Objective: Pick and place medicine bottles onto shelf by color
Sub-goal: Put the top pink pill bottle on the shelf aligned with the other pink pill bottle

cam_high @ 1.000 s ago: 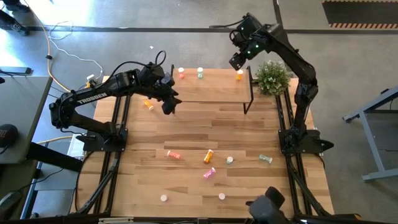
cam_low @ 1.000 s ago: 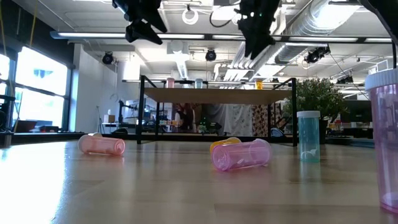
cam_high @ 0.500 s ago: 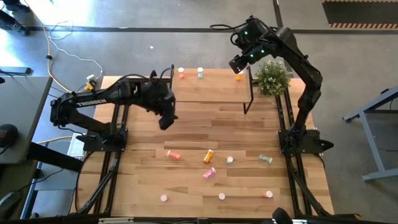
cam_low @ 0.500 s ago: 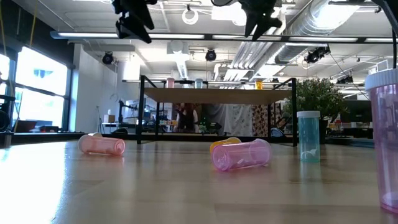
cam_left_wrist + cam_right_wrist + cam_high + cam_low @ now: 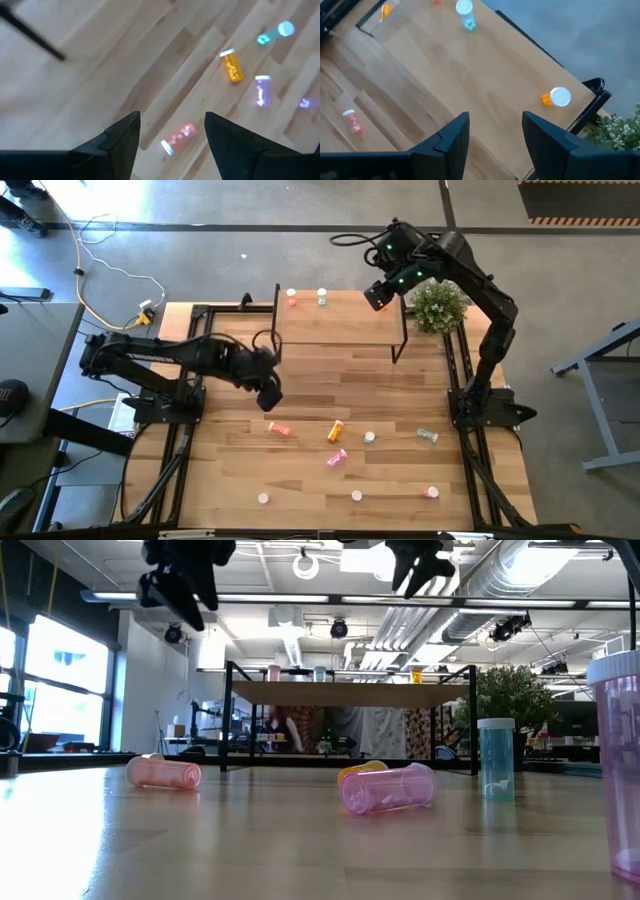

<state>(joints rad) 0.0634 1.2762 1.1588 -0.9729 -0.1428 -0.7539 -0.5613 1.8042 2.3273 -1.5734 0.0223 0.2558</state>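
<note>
The left gripper is held in the air above the middle-left part of the table, in front of the shelf. Its fingers are spread apart and nothing is held between them. Below it, in the left wrist view, a red bottle is seen lying on its side on the planks, with an orange bottle and a pink bottle lying farther off.

The right gripper is held above the right end of the shelf. Its fingers are also spread and empty. An orange bottle with a white cap is seen standing near the shelf corner, just below this gripper. Two more bottles are placed upright along the far edge of the shelf: a red one and a green one.

Most of the other bottles are scattered on the front half of the table. In the high view a green bottle is found lying near the right side, and an upright pink one is found near the front edge. A potted plant is placed just beside the right end of the shelf.
</note>
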